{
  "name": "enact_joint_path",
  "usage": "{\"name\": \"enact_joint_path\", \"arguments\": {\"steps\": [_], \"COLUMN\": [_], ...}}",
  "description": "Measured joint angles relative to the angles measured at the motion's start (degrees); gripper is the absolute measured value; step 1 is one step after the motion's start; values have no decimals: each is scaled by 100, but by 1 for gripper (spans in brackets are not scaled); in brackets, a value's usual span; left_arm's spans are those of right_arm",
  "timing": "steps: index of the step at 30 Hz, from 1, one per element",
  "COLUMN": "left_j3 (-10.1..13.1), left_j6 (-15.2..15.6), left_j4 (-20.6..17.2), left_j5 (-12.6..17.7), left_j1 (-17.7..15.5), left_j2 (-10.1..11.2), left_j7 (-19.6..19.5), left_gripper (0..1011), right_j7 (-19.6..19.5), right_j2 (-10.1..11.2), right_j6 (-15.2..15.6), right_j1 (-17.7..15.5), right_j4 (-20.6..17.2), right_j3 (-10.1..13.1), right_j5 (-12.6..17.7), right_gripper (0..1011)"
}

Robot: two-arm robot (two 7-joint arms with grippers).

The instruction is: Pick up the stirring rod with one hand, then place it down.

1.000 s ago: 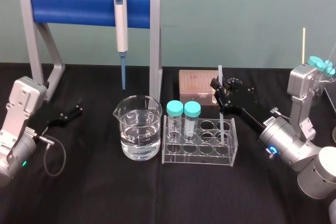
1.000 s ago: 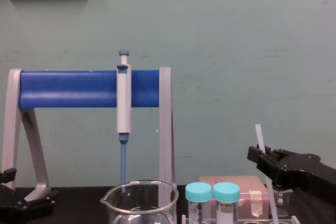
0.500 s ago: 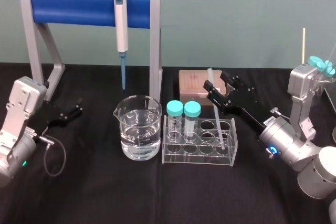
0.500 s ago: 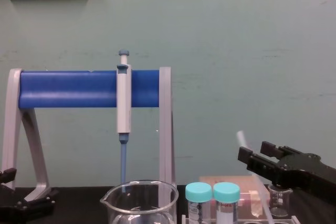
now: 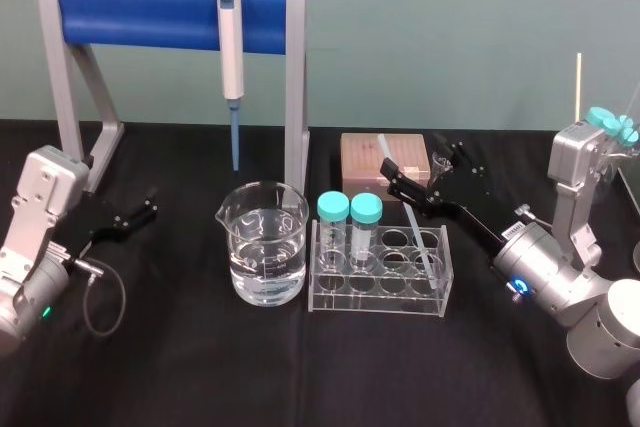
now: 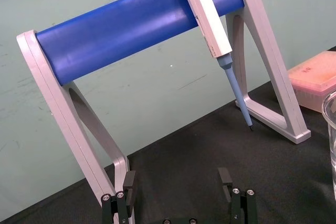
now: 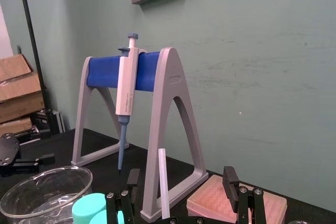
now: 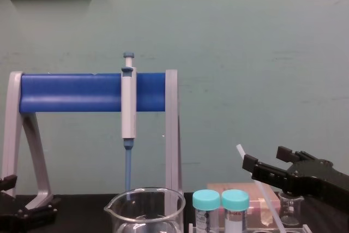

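black blocky left gripper (image 5: 150, 204) and right gripper (image 5: 415, 161) on silver-grey arms (image 5: 42, 209), looped grey cable (image 5: 104, 309)

Your right gripper (image 5: 412, 157) hovers over the back edge of the clear tube rack (image 5: 380, 299), toward the rack's right end, with its black fingers spread wide apart. Your right arm (image 5: 535, 272) comes in from the rack's right and near side, its forearm slanting up and away from you toward the rack. Your left gripper (image 5: 148, 205) sits well to the left of the rack, fingers parted and pointing toward the pipette stand. Your left arm (image 5: 38, 212) is folded back, farther left of the rack, idle.
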Motion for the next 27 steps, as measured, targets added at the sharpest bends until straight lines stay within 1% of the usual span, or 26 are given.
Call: {"name": "enact_joint_path", "arguments": {"steps": [5, 7, 11, 12, 13, 14, 15, 16, 19, 20, 24, 27], "left_j3": [0, 0, 0, 0, 0, 0, 0, 0, 0, 0, 0, 0], "left_j6": [0, 0, 0, 0, 0, 0, 0, 0, 0, 0, 0, 0], "left_j4": [0, 0, 0, 0, 0, 0, 0, 0, 0, 0, 0, 0], "left_j5": [0, 0, 0, 0, 0, 0, 0, 0, 0, 0, 0, 0], "left_j1": [0, 0, 0, 0, 0, 0, 0, 0, 0, 0, 0, 0], "left_j2": [0, 0, 0, 0, 0, 0, 0, 0, 0, 0, 0, 0], "left_j7": [0, 0, 0, 0, 0, 0, 0, 0, 0, 0, 0, 0], "left_gripper": [1000, 1000, 1000, 1000, 1000, 1000, 1000, 1000, 1001, 1000, 1000, 1000], "right_j7": [-1, -52, -559, -885, -1000, -1309, -1442, -1707, -1974, -2071, -2204, -2228], "right_j2": [0, -8, -97, -150, -172, -219, -236, -258, -275, -282, -305, -310], "right_j6": [-2, -32, -163, -195, -203, -207, -203, -119, 91, 207, 444, 497], "right_j1": [0, 0, -43, -77, -93, -131, -149, -185, -241, -267, -316, -327], "right_j4": [0, -22, -157, -215, -235, -263, -272, -283, -285, -284, -267, -260], "right_j3": [3, 50, 277, 381, 422, 517, 556, 612, 666, 686, 725, 731], "right_j5": [0, -2, -152, -278, -324, -459, -525, -668, -822, -888, -996, -1024], "right_gripper": [1003, 1003, 1003, 1003, 1003, 1003, 1003, 1003, 1003, 1003, 1003, 1003]}}
